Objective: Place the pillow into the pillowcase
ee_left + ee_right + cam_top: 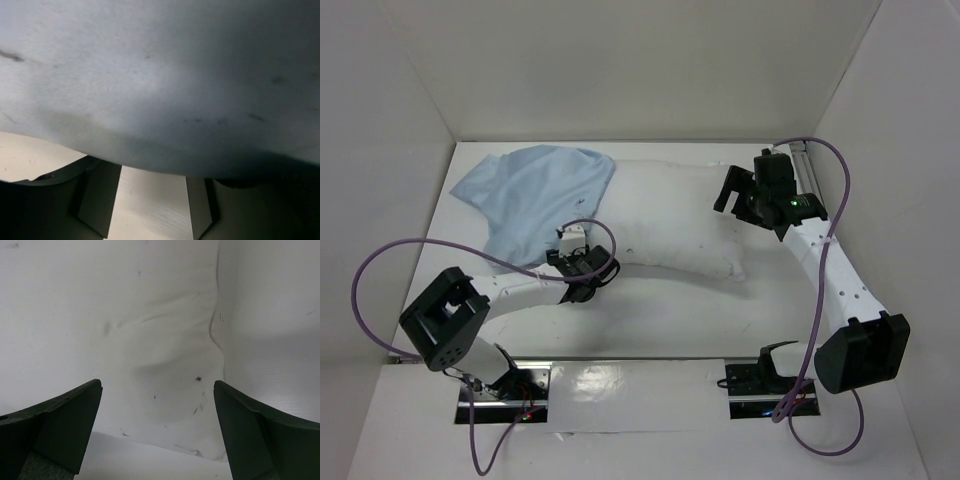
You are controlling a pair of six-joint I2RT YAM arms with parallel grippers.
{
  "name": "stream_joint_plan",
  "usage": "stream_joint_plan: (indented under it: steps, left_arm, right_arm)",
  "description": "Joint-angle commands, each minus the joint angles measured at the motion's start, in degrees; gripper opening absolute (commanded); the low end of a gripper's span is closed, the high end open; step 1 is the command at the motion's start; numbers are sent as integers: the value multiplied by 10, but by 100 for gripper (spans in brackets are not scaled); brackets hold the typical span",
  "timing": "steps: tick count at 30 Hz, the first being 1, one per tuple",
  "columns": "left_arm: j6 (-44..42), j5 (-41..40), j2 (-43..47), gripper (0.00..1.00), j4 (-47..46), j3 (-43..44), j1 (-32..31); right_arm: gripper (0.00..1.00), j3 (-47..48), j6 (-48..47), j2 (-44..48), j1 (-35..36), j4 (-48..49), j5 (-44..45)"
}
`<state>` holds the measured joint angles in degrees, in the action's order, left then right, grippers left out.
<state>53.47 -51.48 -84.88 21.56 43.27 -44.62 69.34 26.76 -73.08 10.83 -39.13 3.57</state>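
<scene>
Observed: the pillow lies across the middle of the table. Its left end is already inside the pillowcase, which is spread limp at the far left. The pillow looks plump, light and soft, and would likely sag wherever lifted, so a deep pinch at an end or corner seems best. The pillowcase is thin and slack and is best caught by one layer at its open hem, which I cannot locate from here. The left gripper sits at the pillow's near-left edge, the right gripper at its right end. Only the overhead view gives that layout. The left wrist view adds that the jaws stand partly apart, tips hidden under a shaded, speckled bulge of fabric, apparently the pillow, with nothing seen caught. The right wrist view shows fingers spread wide and empty, facing creased pillow cloth and a seam.
</scene>
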Motion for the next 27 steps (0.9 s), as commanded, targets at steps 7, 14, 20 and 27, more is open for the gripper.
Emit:
stream_joint_plan:
  steps: [7, 14, 20, 27]
  left_arm:
    - [64, -34, -51, 56, 34, 59, 40]
    - [64, -28, -46, 31, 40, 59, 51]
    - [97, -28, -46, 0, 87, 71, 56]
    - [-6, 78, 9, 0, 68, 97, 13]
  right_arm:
    - [100, 8, 0, 11, -3, 9, -9]
    - [100, 8, 0, 11, -3, 4, -9]
    - [100, -14, -5, 11, -3, -29, -15]
    - [100, -97, 3, 0, -25, -17, -50]
